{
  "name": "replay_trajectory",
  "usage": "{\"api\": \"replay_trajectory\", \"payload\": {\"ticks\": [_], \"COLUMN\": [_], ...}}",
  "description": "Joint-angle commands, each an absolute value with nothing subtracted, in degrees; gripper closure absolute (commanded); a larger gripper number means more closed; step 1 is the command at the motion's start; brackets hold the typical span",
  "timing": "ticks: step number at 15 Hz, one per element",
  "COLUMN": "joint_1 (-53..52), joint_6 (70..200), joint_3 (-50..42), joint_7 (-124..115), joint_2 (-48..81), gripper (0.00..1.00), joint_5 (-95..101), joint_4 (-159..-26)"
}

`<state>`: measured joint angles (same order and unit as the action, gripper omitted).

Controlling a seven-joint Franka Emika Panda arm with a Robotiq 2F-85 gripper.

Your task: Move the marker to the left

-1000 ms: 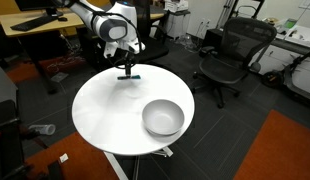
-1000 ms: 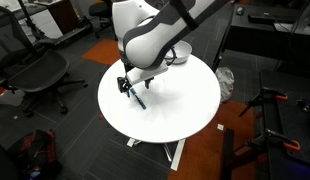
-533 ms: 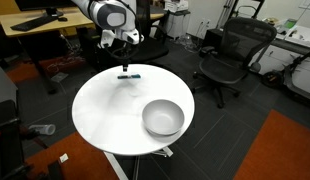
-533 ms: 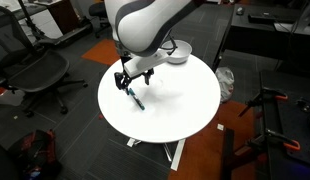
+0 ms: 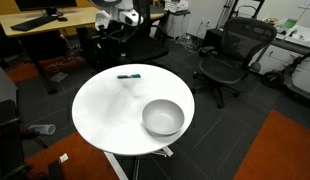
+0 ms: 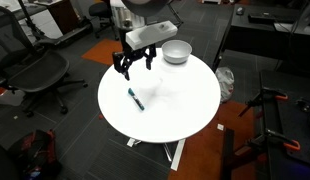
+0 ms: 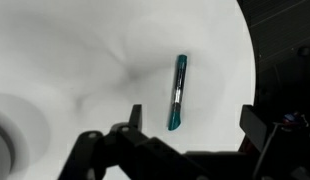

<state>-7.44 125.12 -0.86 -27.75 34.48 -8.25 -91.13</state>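
The marker (image 5: 128, 75) is a thin dark pen with a teal end. It lies flat on the round white table (image 5: 105, 115) near the far edge. It also shows in an exterior view (image 6: 135, 98) and in the wrist view (image 7: 177, 92). My gripper (image 6: 134, 65) hangs open and empty well above the marker. In the wrist view its two fingers (image 7: 195, 128) stand wide apart with the marker's teal end between them, far below. The gripper is fully visible near the top of an exterior view (image 5: 120, 17).
A grey bowl (image 5: 163, 118) sits on the table, away from the marker; it also shows in an exterior view (image 6: 176, 51). Office chairs (image 5: 231, 55), desks and a red rug (image 5: 280, 150) surround the table.
My gripper has let go of the marker and risen straight up from the table. The marker now lies flat on the table where it was set down.
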Motion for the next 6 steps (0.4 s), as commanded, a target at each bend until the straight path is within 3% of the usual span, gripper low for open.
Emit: {"api": "replay_trajectory", "payload": {"ticks": [1,6], "joint_1": [-7.39,-7.46], "joint_6": [124.92,124.99], "joint_3": [-0.92,-0.93], "joint_7": [-27.62,-27.61], "joint_2": [34.12,34.76], "gripper": [0.0,0.0], "joint_5": [-8.24,-8.24], "joint_4": [-91.17,-91.13]}}
